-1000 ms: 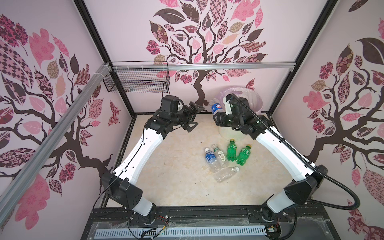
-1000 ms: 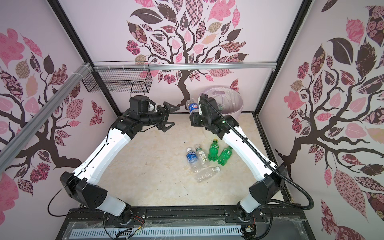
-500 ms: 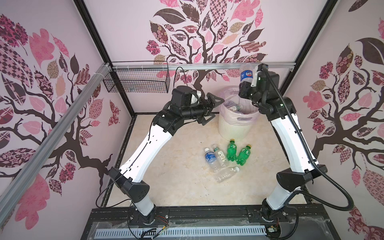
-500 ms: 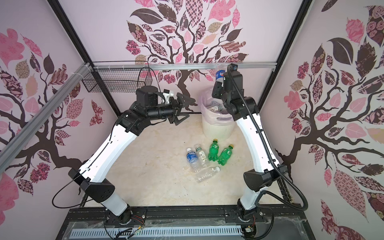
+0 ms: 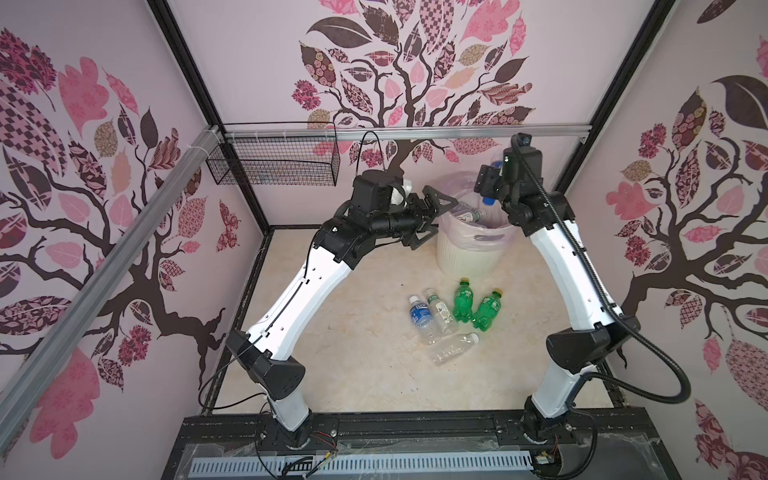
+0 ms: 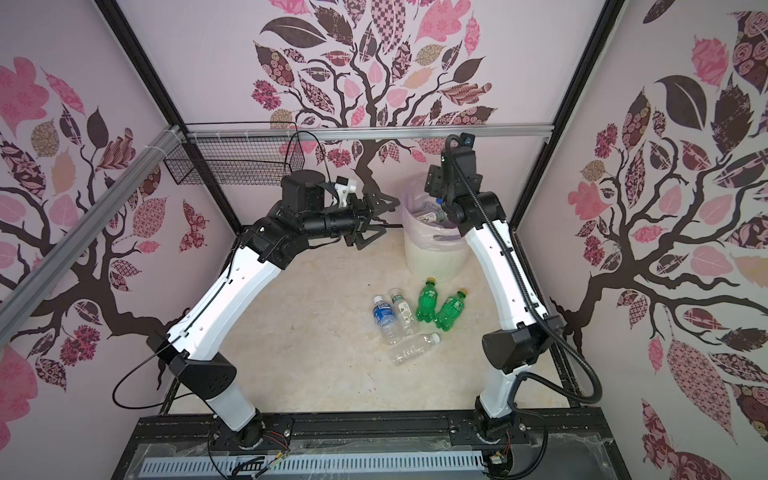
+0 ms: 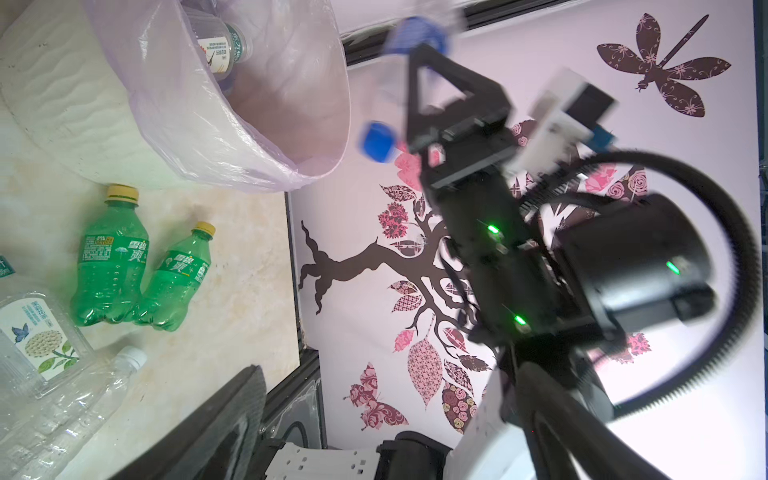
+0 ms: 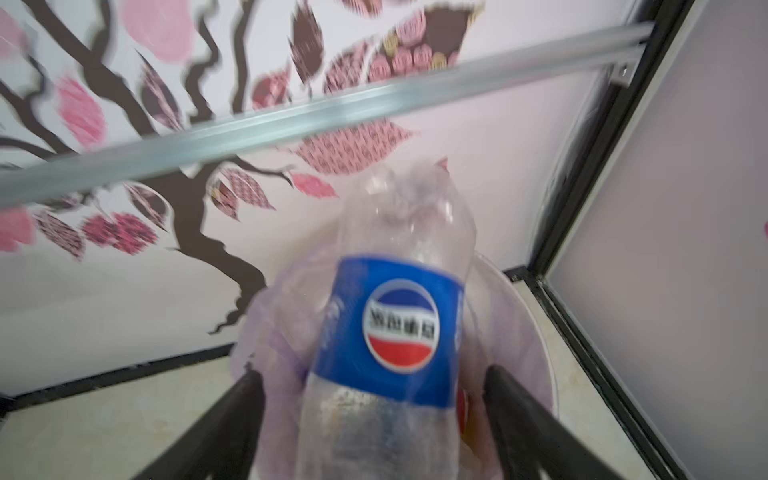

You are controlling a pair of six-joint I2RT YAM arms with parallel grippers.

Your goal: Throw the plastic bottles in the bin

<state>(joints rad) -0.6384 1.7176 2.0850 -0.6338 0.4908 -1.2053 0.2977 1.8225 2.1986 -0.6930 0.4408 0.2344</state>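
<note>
Right gripper (image 8: 374, 382) wide; bottle (image 8: 395, 324) apparently loose between jaws (blurred), near bin (image 5: 469, 259) rim: may clip it, fall outside. Left gripper (image 5: 432, 218) wide, empty.

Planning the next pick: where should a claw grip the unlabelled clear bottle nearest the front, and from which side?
Grip the clear bottle across its mid-body, coming straight down, jaws straddling its width. It lies flat on its side, so the even barrel faces up; the tapered cap end would likely slip.
</note>
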